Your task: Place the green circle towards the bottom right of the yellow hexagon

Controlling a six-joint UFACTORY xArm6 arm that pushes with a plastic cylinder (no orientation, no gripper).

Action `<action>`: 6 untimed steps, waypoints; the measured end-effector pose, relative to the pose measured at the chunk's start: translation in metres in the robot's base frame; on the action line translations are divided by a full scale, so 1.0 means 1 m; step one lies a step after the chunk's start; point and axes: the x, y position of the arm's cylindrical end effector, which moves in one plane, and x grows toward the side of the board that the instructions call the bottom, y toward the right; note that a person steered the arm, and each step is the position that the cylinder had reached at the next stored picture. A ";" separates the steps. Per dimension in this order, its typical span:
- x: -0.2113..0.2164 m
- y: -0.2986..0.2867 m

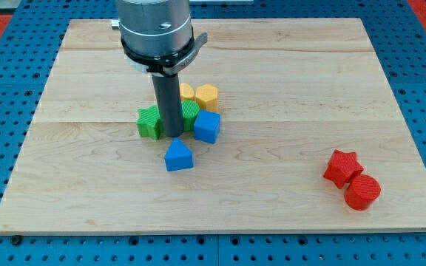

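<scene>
My tip [173, 135] — a bare rod with no fingers to open or close — stands between two green blocks, the green circle [190, 114] apparently at its right, touching the yellow hexagon [207, 96] — next, a short rightward nudge, clear of the blue cube [207, 126].

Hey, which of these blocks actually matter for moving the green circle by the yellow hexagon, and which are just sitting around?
Job:
green circle, half hidden behind the rod
yellow hexagon
my tip, between the two green blocks

Lying about:
green block
second yellow block
blue cube
blue block
red star
red cylinder
</scene>
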 end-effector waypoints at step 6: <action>-0.025 0.112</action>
